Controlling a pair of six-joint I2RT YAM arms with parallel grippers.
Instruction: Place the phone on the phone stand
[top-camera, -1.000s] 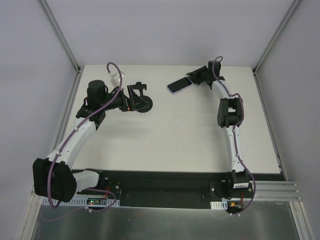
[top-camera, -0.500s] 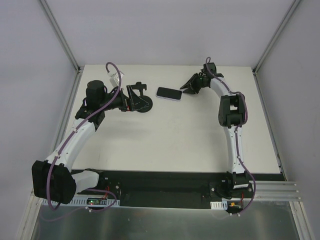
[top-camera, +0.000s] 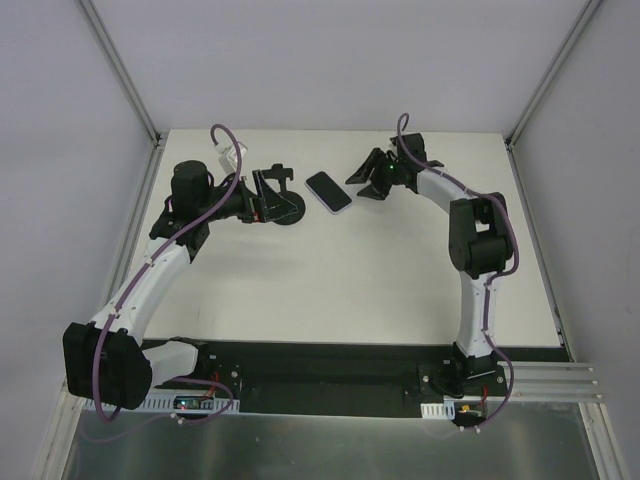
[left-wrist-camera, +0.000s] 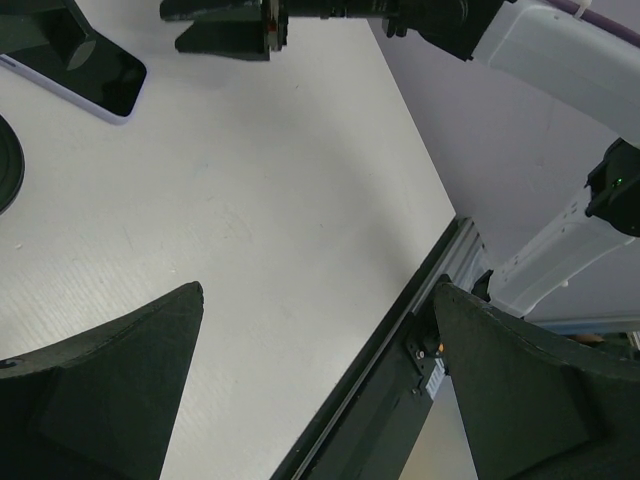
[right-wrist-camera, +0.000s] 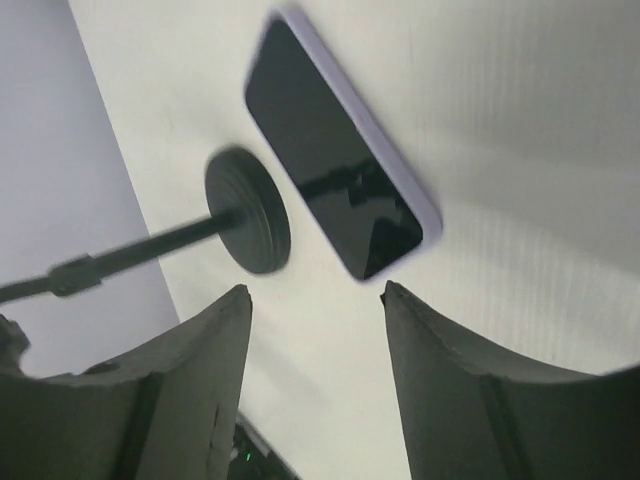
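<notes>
The phone (top-camera: 328, 191) lies flat on the white table, screen up, just right of the phone stand (top-camera: 283, 204). It also shows in the right wrist view (right-wrist-camera: 335, 190) and the left wrist view (left-wrist-camera: 85, 70). My right gripper (top-camera: 366, 184) is open and empty, close to the phone's right end, fingers (right-wrist-camera: 440, 400) pointing at it. The stand's disc base (right-wrist-camera: 250, 225) and post (right-wrist-camera: 130, 255) lie left of the phone. My left gripper (top-camera: 262, 200) is open beside the stand's left side, with only bare table between its fingers (left-wrist-camera: 100, 390).
The table's metal frame rails (top-camera: 140, 200) run along the left and right sides, with grey walls behind. The black base strip (top-camera: 320, 365) crosses the near edge. In the left wrist view the table edge (left-wrist-camera: 400, 330) and the right arm (left-wrist-camera: 560, 50) show.
The right gripper brought the phone left and down, let it go on the table, and now stands open beside it. The phone has turned and lies closer to the stand. The left arm stayed.
</notes>
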